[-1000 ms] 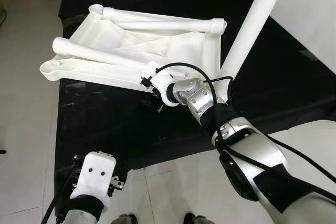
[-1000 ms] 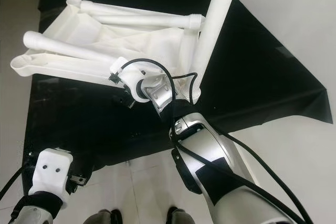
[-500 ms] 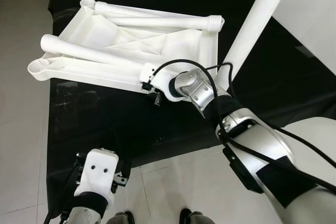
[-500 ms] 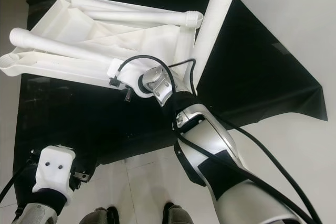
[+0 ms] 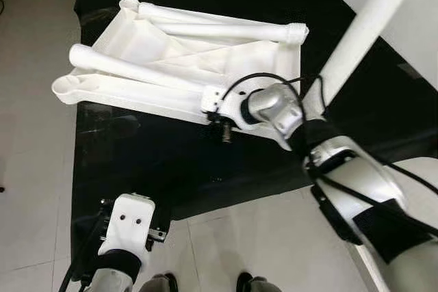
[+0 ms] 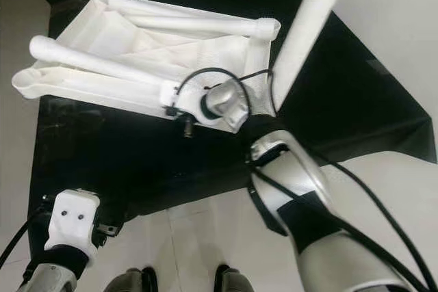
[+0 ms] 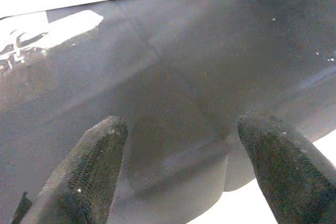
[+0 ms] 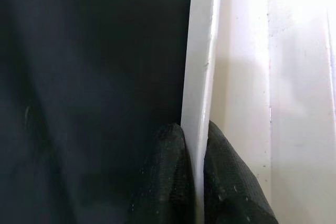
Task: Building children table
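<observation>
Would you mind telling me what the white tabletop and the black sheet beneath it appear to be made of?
White tabletop: probably moulded plastic, smooth and matte, with cast ribs and a thin rim pinched in the right claw. Black sheet: seemingly thin plastic film, glossy with creases and reflections.

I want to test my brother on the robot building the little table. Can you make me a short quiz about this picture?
1. True or false: the right gripper is pinching the thin edge of the white tabletop.
2. What is the left gripper doing?
A. Holding a table leg
B. Hanging open over the black cloth, holding nothing
C. Pressing on the tabletop
3. Fill in the gap: one white leg already stands upright at the tabletop's ____ corner on the robot's right.

Key
1. True. Both black fingers press against the edge, one on each side.
2. B. Its fingers are spread wide with only cloth between them.
3. Near.
</observation>
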Robot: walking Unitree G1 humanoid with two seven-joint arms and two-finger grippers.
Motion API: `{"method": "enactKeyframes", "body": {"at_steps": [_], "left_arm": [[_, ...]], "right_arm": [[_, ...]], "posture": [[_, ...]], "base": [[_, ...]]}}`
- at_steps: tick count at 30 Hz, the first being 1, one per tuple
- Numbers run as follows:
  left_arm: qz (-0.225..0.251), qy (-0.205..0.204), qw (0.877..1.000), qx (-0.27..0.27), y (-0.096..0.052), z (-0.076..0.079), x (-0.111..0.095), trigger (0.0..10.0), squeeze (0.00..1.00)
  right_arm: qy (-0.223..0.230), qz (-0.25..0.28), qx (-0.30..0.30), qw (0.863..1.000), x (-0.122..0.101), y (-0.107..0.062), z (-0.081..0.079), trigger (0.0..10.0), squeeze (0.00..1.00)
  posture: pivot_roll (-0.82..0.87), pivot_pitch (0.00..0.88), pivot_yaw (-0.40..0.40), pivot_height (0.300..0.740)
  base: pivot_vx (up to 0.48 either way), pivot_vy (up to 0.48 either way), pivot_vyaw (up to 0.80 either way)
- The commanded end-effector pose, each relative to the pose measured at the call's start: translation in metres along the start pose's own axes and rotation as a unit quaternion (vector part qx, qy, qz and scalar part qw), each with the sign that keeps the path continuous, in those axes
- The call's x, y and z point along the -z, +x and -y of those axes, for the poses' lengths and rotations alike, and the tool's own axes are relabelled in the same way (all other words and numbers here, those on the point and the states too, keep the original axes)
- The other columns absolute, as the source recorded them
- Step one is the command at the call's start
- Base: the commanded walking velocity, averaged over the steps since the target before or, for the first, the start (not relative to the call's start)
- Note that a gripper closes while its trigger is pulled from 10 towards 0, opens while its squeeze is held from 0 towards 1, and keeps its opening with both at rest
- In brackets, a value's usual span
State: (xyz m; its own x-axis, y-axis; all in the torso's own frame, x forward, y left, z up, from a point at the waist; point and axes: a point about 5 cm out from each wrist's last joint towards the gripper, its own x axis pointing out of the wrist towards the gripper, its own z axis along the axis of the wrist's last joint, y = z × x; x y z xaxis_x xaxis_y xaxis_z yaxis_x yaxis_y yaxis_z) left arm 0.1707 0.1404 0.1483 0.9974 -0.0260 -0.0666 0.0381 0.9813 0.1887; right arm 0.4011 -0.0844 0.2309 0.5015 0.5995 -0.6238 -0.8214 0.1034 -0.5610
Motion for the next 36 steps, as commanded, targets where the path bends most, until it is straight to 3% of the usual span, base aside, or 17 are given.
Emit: {"method": "enactKeyframes", "body": {"at_steps": [1,4,5,10,15,18,21,25,29,30,34,35,36], "left_arm": [[-0.013,-0.002,1.0,0.001,-0.001,0.0,0.004,10.0,0.0],[-0.013,-0.001,1.0,0.001,-0.001,0.0,0.004,10.0,0.0],[-0.013,-0.001,1.0,0.001,0.0,0.0,0.004,10.0,0.0],[-0.012,0.0,1.0,0.0,0.0,-0.001,0.004,10.0,0.0],[-0.013,0.0,1.0,0.001,0.0,-0.002,0.004,10.0,0.0],[-0.013,0.001,1.0,0.001,0.0,-0.003,0.004,10.0,0.0],[-0.013,0.001,1.0,0.001,0.0,-0.003,0.004,10.0,0.0],[-0.013,0.003,1.0,0.0,0.0,-0.004,0.004,10.0,0.0],[-0.013,0.003,1.0,0.0,0.0,-0.004,0.004,10.0,0.0],[-0.013,0.003,1.0,0.0,0.0,-0.004,0.004,10.0,0.0],[-0.013,0.003,1.0,0.0,0.001,-0.004,0.004,10.0,0.0],[-0.013,0.003,1.0,0.001,0.001,-0.004,0.004,10.0,0.0],[-0.013,0.003,1.0,0.001,0.001,-0.004,0.004,10.0,0.0]], "right_arm": [[-0.066,-0.014,-0.01,0.998,0.002,-0.006,0.001,0.0,0.0],[-0.104,-0.022,-0.029,0.994,0.011,-0.017,0.002,0.0,0.0],[-0.157,-0.061,-0.05,0.984,0.026,-0.03,0.003,0.0,0.0],[-0.202,-0.123,-0.051,0.97,0.042,-0.049,0.011,0.0,0.0],[-0.222,-0.12,-0.051,0.966,0.043,-0.052,0.011,0.0,0.0],[-0.27,-0.137,-0.048,0.952,0.046,-0.05,0.008,0.0,0.0],[-0.278,-0.147,-0.044,0.948,0.047,-0.05,0.009,0.0,0.0],[-0.32,-0.197,-0.028,0.926,0.056,-0.054,0.012,0.0,0.0],[-0.313,-0.21,0.008,0.926,0.056,-0.056,0.019,0.3,0.0],[-0.306,-0.212,0.02,0.928,0.056,-0.058,0.022,10.0,0.0],[-0.254,-0.178,0.025,0.95,0.05,-0.061,0.025,10.0,0.0],[-0.251,-0.176,0.018,0.952,0.05,-0.062,0.025,10.0,0.16],[-0.25,-0.179,0.01,0.951,0.05,-0.064,0.025,10.0,0.53]], "posture": [[0.08,0.223,-0.073,0.74],[0.08,0.222,-0.075,0.74],[0.08,0.22,-0.073,0.74],[0.07,0.221,-0.07,0.74],[0.07,0.224,-0.068,0.74],[0.07,0.225,-0.067,0.74],[0.07,0.225,-0.067,0.74],[0.08,0.226,-0.067,0.74],[0.08,0.227,-0.067,0.74],[0.08,0.227,-0.067,0.74],[0.08,0.227,-0.066,0.74],[0.08,0.228,-0.066,0.74],[0.08,0.227,-0.065,0.74]], "base": [[0.0,0.0,0.0],[0.0,0.0,0.0],[0.0,0.0,0.0],[0.0,0.0,0.0],[0.0,0.0,0.0],[0.0,0.0,0.0],[0.0,0.0,0.0],[0.0,0.0,0.0],[0.0,0.0,0.0],[0.0,0.0,0.0],[0.0,0.0,0.0],[0.0,0.0,0.0],[0.0,0.0,0.0]]}}
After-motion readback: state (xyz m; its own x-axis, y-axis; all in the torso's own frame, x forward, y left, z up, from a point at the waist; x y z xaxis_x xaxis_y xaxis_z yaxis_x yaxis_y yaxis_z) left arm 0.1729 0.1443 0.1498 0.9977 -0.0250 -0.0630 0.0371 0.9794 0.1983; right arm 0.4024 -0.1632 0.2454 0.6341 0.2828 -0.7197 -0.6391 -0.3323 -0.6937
